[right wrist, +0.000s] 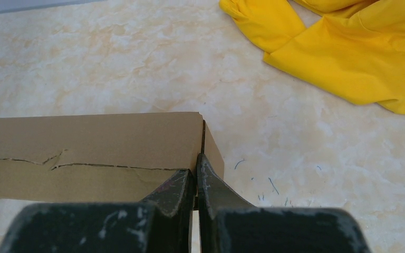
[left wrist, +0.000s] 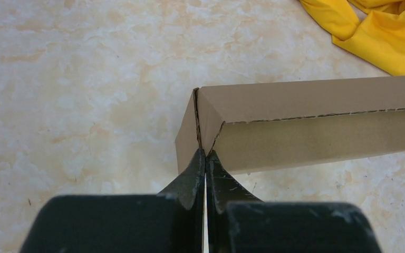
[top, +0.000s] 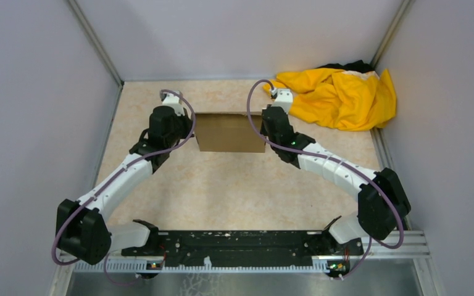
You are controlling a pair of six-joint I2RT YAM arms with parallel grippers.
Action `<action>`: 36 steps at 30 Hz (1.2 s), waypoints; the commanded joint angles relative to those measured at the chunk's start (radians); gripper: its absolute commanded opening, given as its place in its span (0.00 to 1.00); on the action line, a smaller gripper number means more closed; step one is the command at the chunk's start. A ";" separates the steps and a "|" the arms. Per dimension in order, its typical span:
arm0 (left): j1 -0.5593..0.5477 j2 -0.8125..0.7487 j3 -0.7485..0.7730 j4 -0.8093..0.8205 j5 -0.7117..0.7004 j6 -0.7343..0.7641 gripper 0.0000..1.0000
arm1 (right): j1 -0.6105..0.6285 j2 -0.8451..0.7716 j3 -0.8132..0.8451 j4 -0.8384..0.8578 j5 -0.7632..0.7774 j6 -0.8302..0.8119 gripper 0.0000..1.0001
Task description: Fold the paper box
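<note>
Box: the paper box [top: 228, 132] is brown and plain. It sits over the far middle of the table [top: 234, 185], right between the two arms.
Box shape: it looks folded up into a long, flat box. A thin cut line runs along its long side in both wrist views.
Inside the box: it is open, so I can see in.
Left gripper: the left gripper [left wrist: 204, 155] is closed tight, its two black fingers [left wrist: 192, 174] pressed together. The tips touch the left end corner of the box, just where a slit runs down the corner.
Right gripper: the right gripper [right wrist: 196, 161] is closed tight too. Its tips touch the right end corner of the box, under a dark slit there.
Holding: each one pinches a bit of card between its tips.
Lifted or not: I cannot tell if the box rests on the table or hangs just above it.
Yellow cloth: a yellow cloth [top: 339, 95] lies bunched in the far right corner, near the right end of the box but apart from it.
Edges: grey walls [top: 37, 92] stand close on the left, right and back.
Open room: bare table lies in front of the box, toward the black rail [top: 241, 243] at the near edge, and some on the left side.
</note>
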 commanded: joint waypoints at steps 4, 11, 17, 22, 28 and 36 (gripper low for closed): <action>-0.044 0.009 -0.056 -0.038 -0.005 -0.039 0.00 | 0.034 0.069 -0.065 -0.205 -0.079 0.017 0.00; -0.046 -0.002 -0.054 -0.047 -0.030 -0.021 0.00 | 0.034 0.047 -0.050 -0.226 -0.098 0.003 0.03; -0.046 0.010 -0.049 -0.046 -0.025 -0.011 0.00 | 0.031 0.005 -0.015 -0.265 -0.134 -0.015 0.29; -0.046 0.008 -0.027 -0.058 -0.020 0.006 0.04 | 0.017 -0.027 -0.001 -0.286 -0.166 -0.016 0.39; -0.046 0.012 0.024 -0.088 -0.015 0.017 0.19 | -0.003 -0.072 0.000 -0.269 -0.245 -0.013 0.48; -0.046 0.036 0.083 -0.107 0.010 0.014 0.24 | -0.053 -0.095 -0.012 -0.214 -0.423 -0.004 0.50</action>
